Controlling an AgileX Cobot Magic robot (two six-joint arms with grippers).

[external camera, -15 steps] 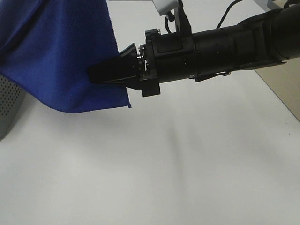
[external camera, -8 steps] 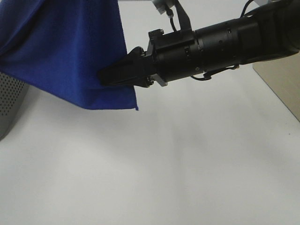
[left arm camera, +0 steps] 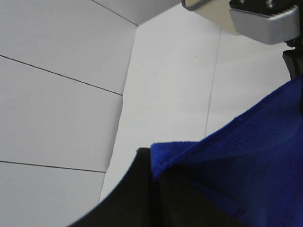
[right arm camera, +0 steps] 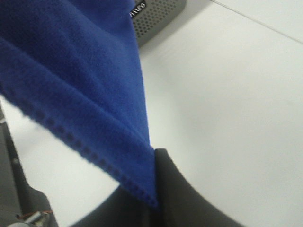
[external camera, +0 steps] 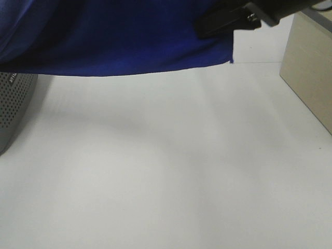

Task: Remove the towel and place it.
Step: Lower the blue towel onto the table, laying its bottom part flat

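Towel: royal-blue plush cloth, hanging in the air and stretched sideways across the top of the high view. Its lower edge runs nearly straight and ends in a sharp corner at the right. A stitched hem shows close up in the right wrist view. The left part appears loosely folded, though shadow obscures it.
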